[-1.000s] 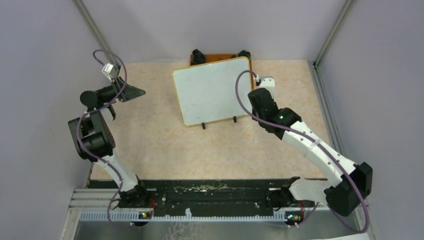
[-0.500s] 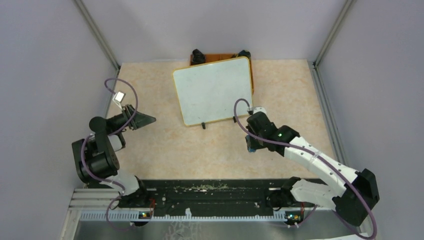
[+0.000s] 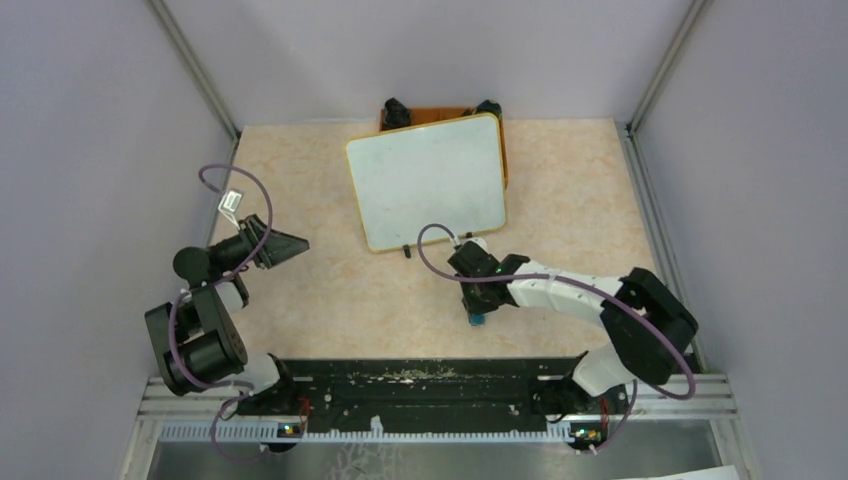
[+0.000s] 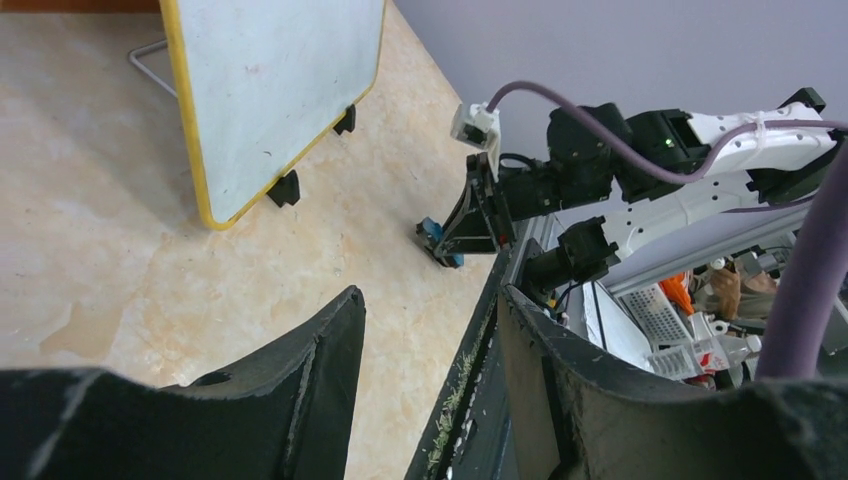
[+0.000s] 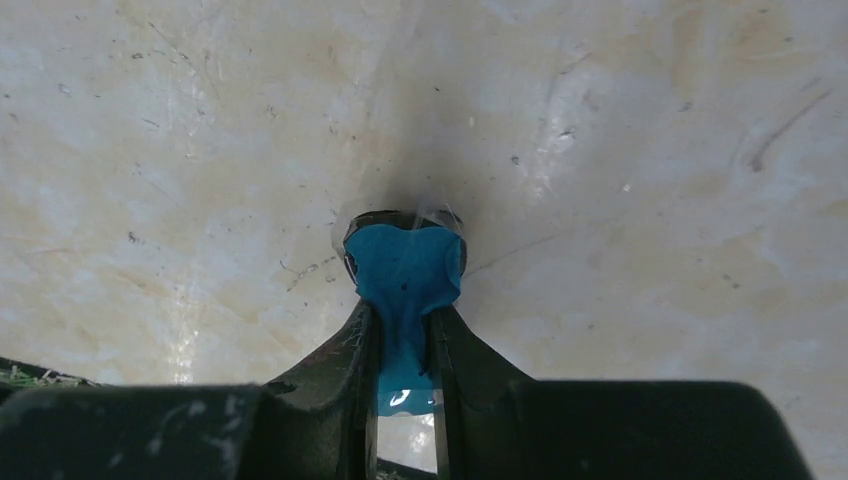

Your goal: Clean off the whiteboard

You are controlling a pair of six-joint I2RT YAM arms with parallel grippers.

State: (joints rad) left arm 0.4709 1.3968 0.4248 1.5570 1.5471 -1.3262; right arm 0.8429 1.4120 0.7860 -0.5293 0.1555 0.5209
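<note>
The whiteboard (image 3: 425, 180) stands tilted at the back middle of the table, its face wiped white inside a thin yellow frame; the left wrist view shows it too (image 4: 275, 90). My right gripper (image 3: 477, 318) points down at the tabletop in front of the board and apart from it. Its fingers are shut on a blue eraser (image 5: 403, 270), whose round end presses on the table. The left wrist view shows that eraser (image 4: 440, 240) under the right gripper (image 4: 465, 215). At the left of the table, my left gripper (image 3: 295, 243) hangs open and empty (image 4: 430, 295).
An orange tray (image 3: 440, 113) lies behind the board with two dark objects (image 3: 396, 110) on its back edge. The board's black foot (image 3: 407, 252) rests on the table. A black rail (image 3: 420, 380) runs along the near edge. Grey walls close in both sides.
My right arm has drawn back from the board's right edge to the near middle and lowered the eraser onto the table. My left arm has pulled back toward the near left.
</note>
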